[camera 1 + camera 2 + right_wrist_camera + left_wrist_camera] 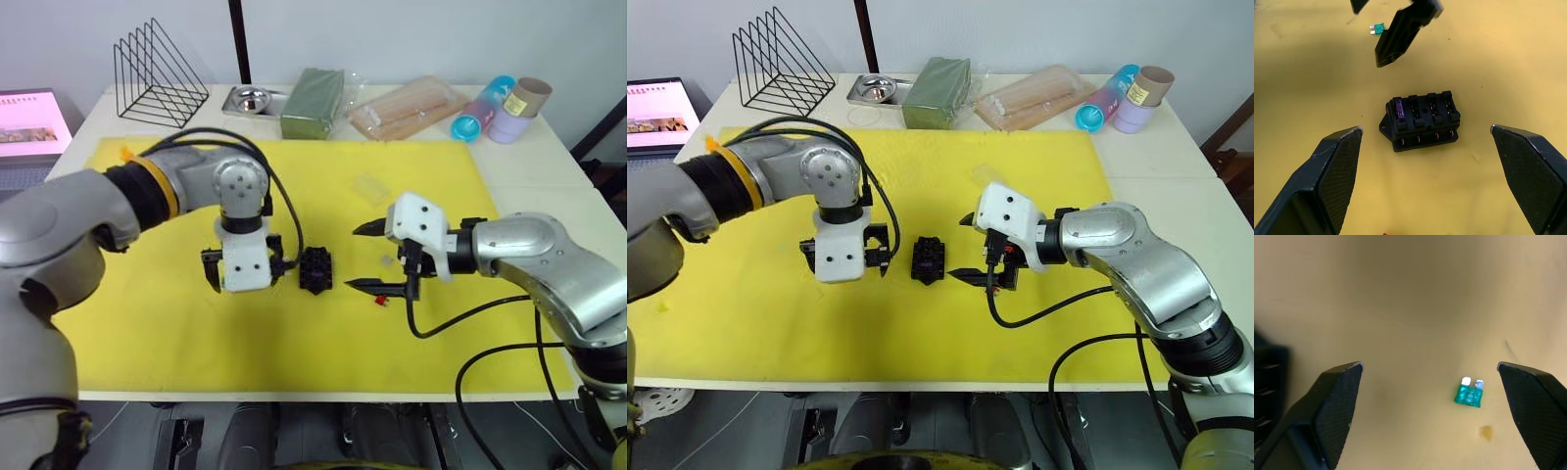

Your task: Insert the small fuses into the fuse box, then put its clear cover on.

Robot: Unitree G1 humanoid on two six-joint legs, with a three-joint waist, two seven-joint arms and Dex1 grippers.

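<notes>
The black fuse box (315,269) sits mid-mat, with a purple fuse (1399,108) seated in an end slot. My left gripper (243,270) points down just left of the box, open, straddling the green fuse (1468,394) that lies flat on the mat. My right gripper (364,257) hovers open just right of the box, facing it, with nothing between its fingers. A red fuse (379,301) lies on the mat under the right gripper's near finger. The clear cover (372,189) rests on the mat behind the right gripper.
The yellow mat (147,323) covers most of the white table. Along the back stand a wire rack (157,73), a metal tray (250,98), a dark green block (313,101), a clear bag of sticks (407,110) and cups (500,108). A laptop (29,122) sits far left.
</notes>
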